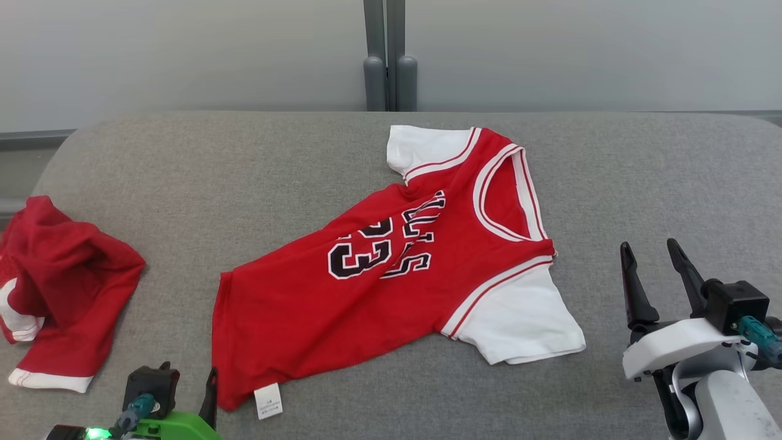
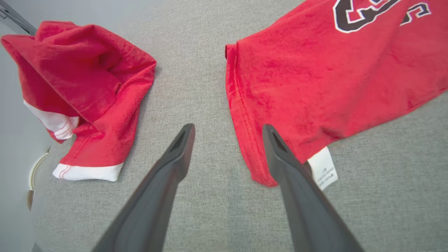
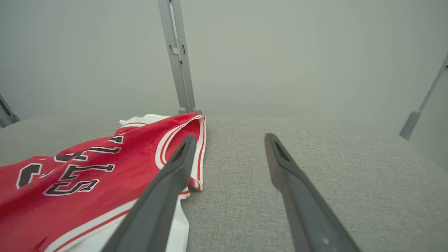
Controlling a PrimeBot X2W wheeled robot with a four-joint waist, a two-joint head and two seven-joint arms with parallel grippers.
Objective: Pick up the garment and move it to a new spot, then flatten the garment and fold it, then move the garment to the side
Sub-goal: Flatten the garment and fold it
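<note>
Red jersey (image 1: 391, 275) spread diagonally, mid-table.

Crumpled red-and-white cloth (image 1: 61, 287) at left edge of grey padded surface (image 1: 244, 159), grey post (image 1: 386, 55) behind

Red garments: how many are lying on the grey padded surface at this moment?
2. The jersey with the number 23 lies spread out in the middle; the crumpled red garment sits far to the robot's left. Its folds could hide something smaller.

Jersey (image 1: 397, 269) lies centre on the table (image 1: 183, 171) — slanting near-left to far-right. Second garment (image 1: 55, 287) sits well left, at the edge.
</note>
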